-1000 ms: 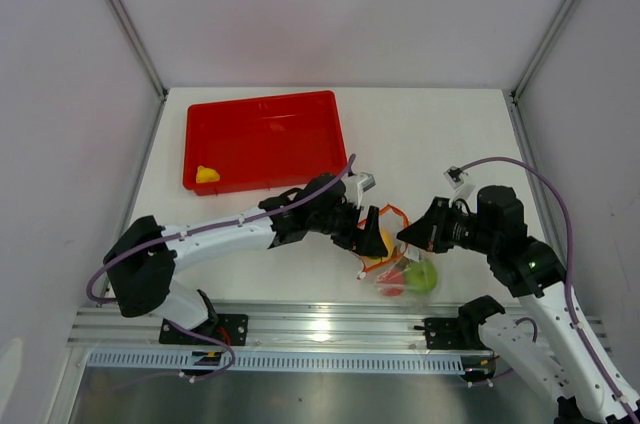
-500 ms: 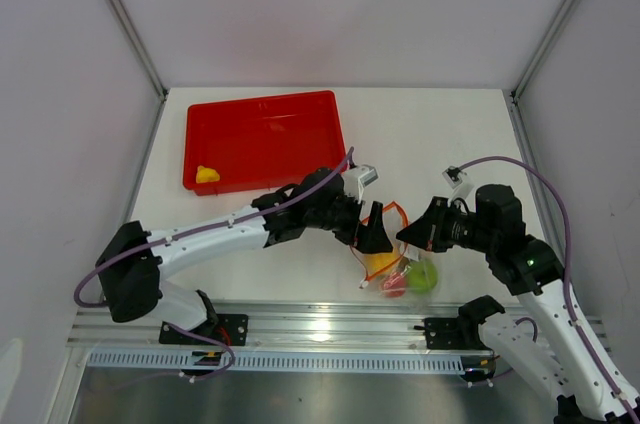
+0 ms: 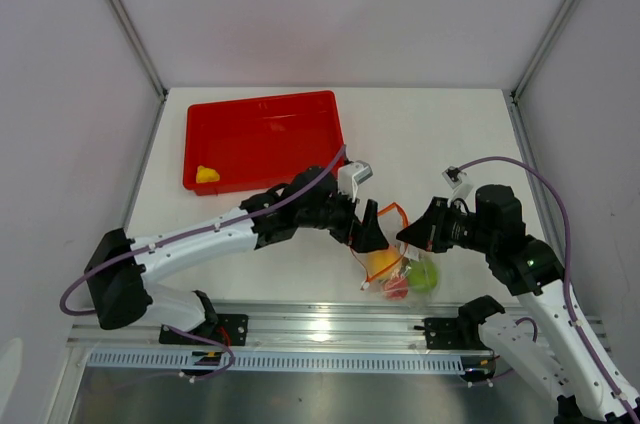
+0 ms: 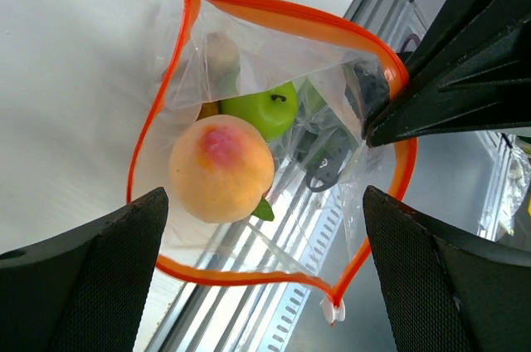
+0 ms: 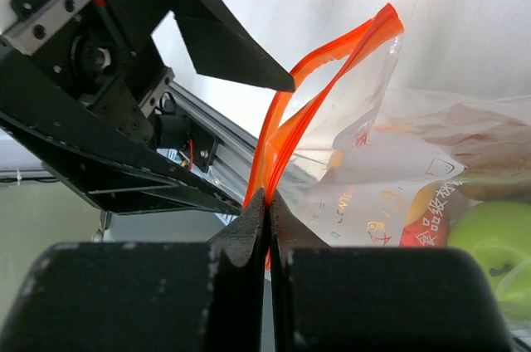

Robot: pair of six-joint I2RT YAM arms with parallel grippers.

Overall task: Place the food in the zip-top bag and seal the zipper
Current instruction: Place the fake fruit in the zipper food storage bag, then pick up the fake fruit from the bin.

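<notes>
The clear zip-top bag (image 3: 400,269) lies near the table's front edge, and its orange-red zipper (image 4: 274,12) stands open in a wide loop. Inside are an orange-yellow peach (image 4: 221,168), a green apple (image 4: 261,111) and a brownish piece (image 4: 222,53). A red-pink fruit (image 3: 395,287) shows in the top view. My left gripper (image 3: 368,229) is open and empty, right above the bag's mouth, with its fingers (image 4: 83,277) on either side. My right gripper (image 5: 267,198) is shut on the zipper's edge and holds it up. A yellow piece (image 3: 207,174) lies in the red tray.
The red tray (image 3: 270,114) stands at the back left of the table. The aluminium rail (image 3: 320,324) runs along the front edge just below the bag. A white slider tab (image 4: 332,310) hangs at the zipper's near corner.
My left arm's elbow has swung left and its wrist has turned slightly, with the open gripper still over the bag's mouth. The right gripper and the bag have hardly moved.
</notes>
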